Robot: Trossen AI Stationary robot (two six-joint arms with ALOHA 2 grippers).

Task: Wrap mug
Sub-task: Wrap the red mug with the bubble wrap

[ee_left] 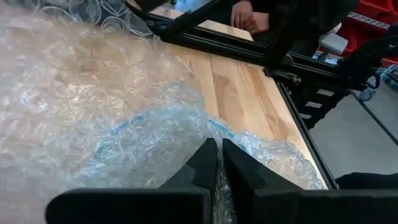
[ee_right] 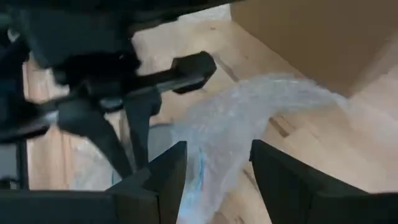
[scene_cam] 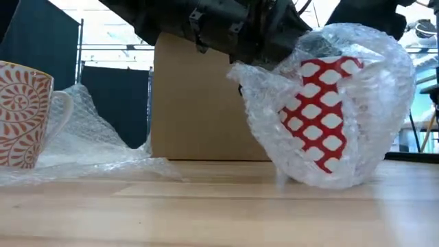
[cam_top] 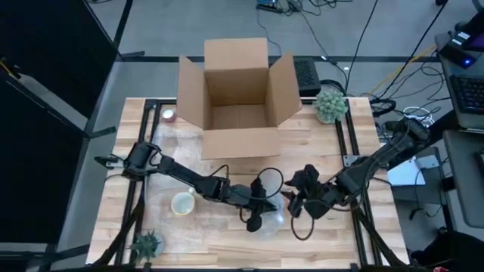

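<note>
Red-and-white mug (scene_cam: 319, 113) sits inside bubble wrap (scene_cam: 343, 103) at the table's front centre | left gripper (ee_left: 217, 163) pinches wrap, likely holding the fold | right gripper (ee_right: 214, 171) spread, waiting beside.

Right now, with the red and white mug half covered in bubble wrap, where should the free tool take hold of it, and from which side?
Probably the loose bubble wrap beside the red and white mug, not the mug. The left tool is shut on a fold of it. The right tool is open with a strand between its fingers, so closing there, from the right, seems best.
</note>
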